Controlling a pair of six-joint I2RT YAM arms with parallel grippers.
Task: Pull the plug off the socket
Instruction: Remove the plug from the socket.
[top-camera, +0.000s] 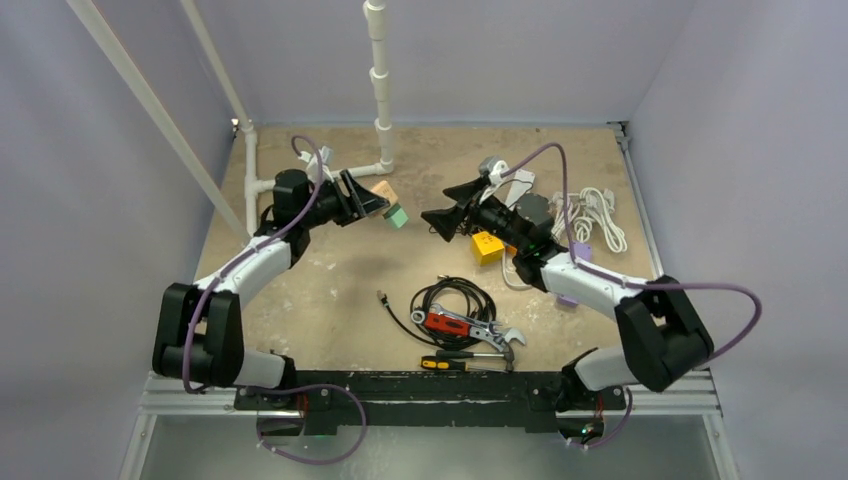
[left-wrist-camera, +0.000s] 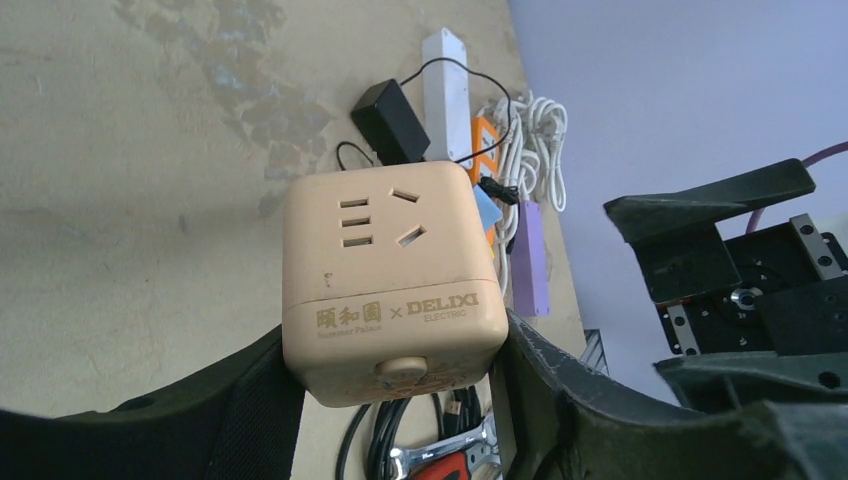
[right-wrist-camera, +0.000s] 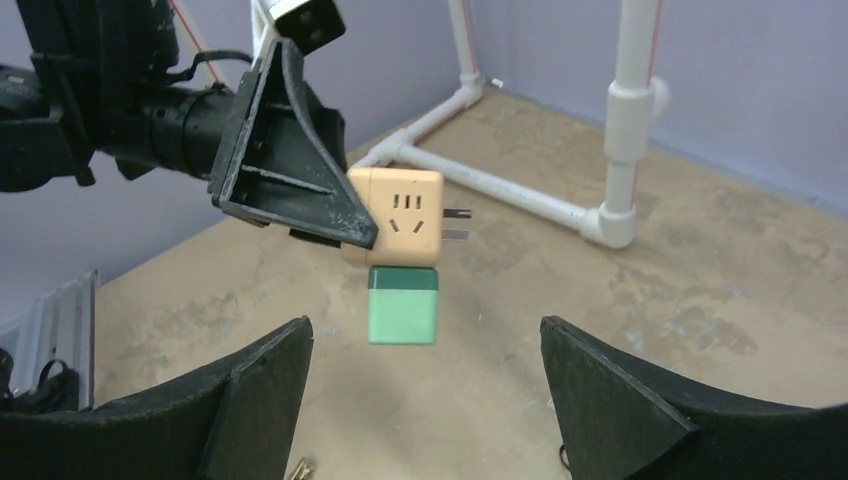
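Note:
My left gripper (top-camera: 362, 206) is shut on a tan cube socket (top-camera: 383, 192) and holds it in the air above the table. In the left wrist view the socket (left-wrist-camera: 390, 270) sits between the jaws of the left gripper (left-wrist-camera: 392, 395), with its outlet face towards the camera. A green plug (top-camera: 397, 215) is stuck in one face of the socket. In the right wrist view the plug (right-wrist-camera: 402, 305) hangs under the socket (right-wrist-camera: 395, 215). My right gripper (top-camera: 432, 222) is open and empty, a short way from the plug. It faces the plug in its own view (right-wrist-camera: 425, 400).
A white pipe frame (top-camera: 380, 90) stands at the back. A black cable coil (top-camera: 455, 298), a red-handled wrench (top-camera: 465, 325) and a screwdriver (top-camera: 450, 361) lie in front. A yellow box (top-camera: 487, 245), a white power strip with its cord (top-camera: 595, 215) and a purple block (left-wrist-camera: 530, 255) lie at the right.

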